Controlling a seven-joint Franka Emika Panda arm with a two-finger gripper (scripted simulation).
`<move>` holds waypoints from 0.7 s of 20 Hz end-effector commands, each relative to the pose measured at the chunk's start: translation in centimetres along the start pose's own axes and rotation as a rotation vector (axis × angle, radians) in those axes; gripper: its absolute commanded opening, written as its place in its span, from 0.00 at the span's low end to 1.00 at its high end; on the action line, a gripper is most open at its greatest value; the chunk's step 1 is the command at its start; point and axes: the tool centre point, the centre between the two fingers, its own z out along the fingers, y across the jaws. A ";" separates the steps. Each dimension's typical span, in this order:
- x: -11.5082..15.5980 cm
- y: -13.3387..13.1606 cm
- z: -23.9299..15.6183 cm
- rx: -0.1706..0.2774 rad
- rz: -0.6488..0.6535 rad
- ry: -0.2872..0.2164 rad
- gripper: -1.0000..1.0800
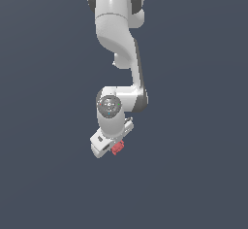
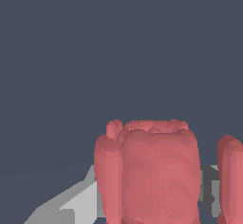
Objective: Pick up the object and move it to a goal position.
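No writing or label can be read anywhere. The object [image 1: 117, 147] is a small red matte lump with rounded ribs and a bumpy upper rim. It sits at the tip of the gripper [image 1: 112, 148], touching it, on the exterior view's right side of the white hand. In the wrist view the object [image 2: 152, 171] fills the space before grey fingers [image 2: 80, 204], which appear to pinch it. Behind it rises the glossy white arm [image 1: 118, 39] with dark joints, against a plain dark blue-grey backdrop.

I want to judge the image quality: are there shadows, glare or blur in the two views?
Exterior view: flat, even light, no cast shadow on the plain dark background; only soft highlights on the white arm; the red object is tiny and coarse. Wrist view: the object fills the lower middle of the frame, cut off at the edges, softly shaded, no glare.
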 end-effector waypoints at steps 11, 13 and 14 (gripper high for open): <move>-0.3 -1.0 -2.0 0.000 0.000 0.000 0.00; -0.5 -1.4 -2.9 0.000 0.000 0.000 0.00; -0.5 -1.6 -3.4 0.000 0.000 0.000 0.00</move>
